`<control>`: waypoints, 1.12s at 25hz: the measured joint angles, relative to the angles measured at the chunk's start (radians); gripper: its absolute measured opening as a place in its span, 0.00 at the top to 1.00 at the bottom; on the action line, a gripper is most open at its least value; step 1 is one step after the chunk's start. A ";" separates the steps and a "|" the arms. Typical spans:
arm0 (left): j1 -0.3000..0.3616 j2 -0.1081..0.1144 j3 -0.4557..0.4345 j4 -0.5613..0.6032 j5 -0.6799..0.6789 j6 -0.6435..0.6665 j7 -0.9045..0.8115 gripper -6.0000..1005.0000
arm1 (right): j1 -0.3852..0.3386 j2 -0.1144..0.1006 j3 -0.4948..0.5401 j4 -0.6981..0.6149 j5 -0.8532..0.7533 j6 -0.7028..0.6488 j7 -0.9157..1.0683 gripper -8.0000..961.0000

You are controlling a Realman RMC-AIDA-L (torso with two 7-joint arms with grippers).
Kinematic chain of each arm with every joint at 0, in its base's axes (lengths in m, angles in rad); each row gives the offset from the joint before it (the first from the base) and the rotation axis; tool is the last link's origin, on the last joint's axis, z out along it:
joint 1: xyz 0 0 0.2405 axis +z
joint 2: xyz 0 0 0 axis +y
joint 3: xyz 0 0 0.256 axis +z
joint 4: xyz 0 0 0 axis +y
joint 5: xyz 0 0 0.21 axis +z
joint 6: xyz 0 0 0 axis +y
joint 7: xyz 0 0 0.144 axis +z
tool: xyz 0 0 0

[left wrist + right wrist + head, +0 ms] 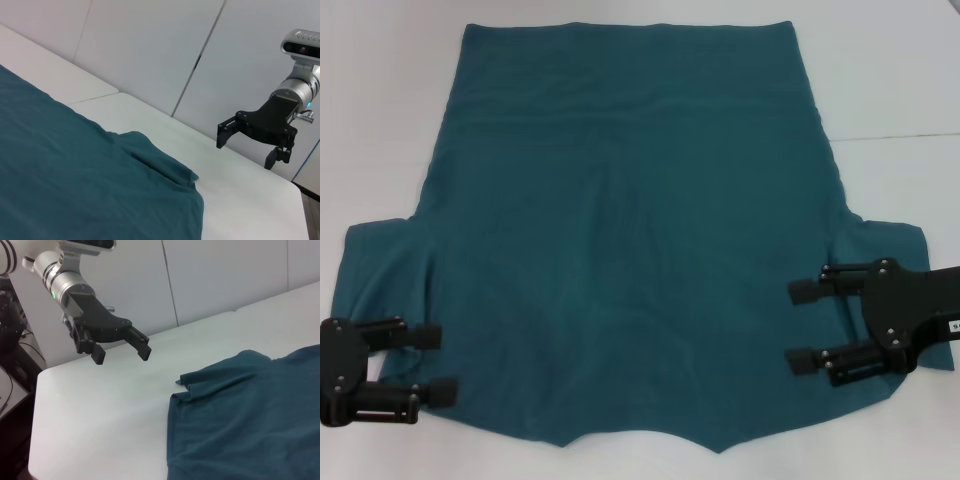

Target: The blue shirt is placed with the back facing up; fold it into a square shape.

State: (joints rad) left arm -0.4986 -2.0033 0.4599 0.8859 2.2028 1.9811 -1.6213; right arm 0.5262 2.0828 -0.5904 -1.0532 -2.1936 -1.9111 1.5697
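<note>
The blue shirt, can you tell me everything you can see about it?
The blue shirt is a big, plain, dark teal T-shirt of soft-looking cloth. It lies spread flat on the white table, hem on the far side, collar edge nearest the robot, one short sleeve sticking out each way, both a bit crumpled. No fold is made yet. The left hand and right hand are open above the sleeves, not gripping.

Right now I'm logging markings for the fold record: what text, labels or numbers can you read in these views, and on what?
Nothing can be read in any view.
Small white sticker on the right arm, behind the right gripper: too small to read.
Marking on the grey camera housing on the right arm: too blurred to read.
Blue shirt, white table, left gripper: no text shows.
</note>
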 joint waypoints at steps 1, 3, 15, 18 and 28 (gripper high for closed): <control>0.000 0.000 0.000 -0.001 0.000 -0.002 0.000 0.10 | 0.000 0.000 0.000 0.000 0.000 0.000 0.000 0.04; 0.000 0.000 0.001 -0.004 0.000 -0.009 0.001 0.10 | 0.000 0.001 -0.002 0.000 0.000 0.000 0.000 0.04; 0.003 -0.003 0.011 -0.003 0.000 -0.013 -0.011 0.10 | 0.009 0.002 -0.005 0.010 0.000 0.001 0.001 0.04; 0.004 -0.003 0.008 0.011 0.000 -0.010 -0.063 0.10 | 0.009 0.001 -0.005 0.010 0.000 0.001 0.008 0.04; 0.034 -0.014 0.002 0.203 0.110 -0.162 -0.391 0.10 | 0.025 -0.001 -0.005 0.009 -0.008 0.006 0.017 0.04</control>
State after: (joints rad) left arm -0.4641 -2.0177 0.4621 1.0887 2.3132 1.8193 -2.0126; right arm 0.5512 2.0814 -0.5952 -1.0445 -2.2016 -1.9049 1.5870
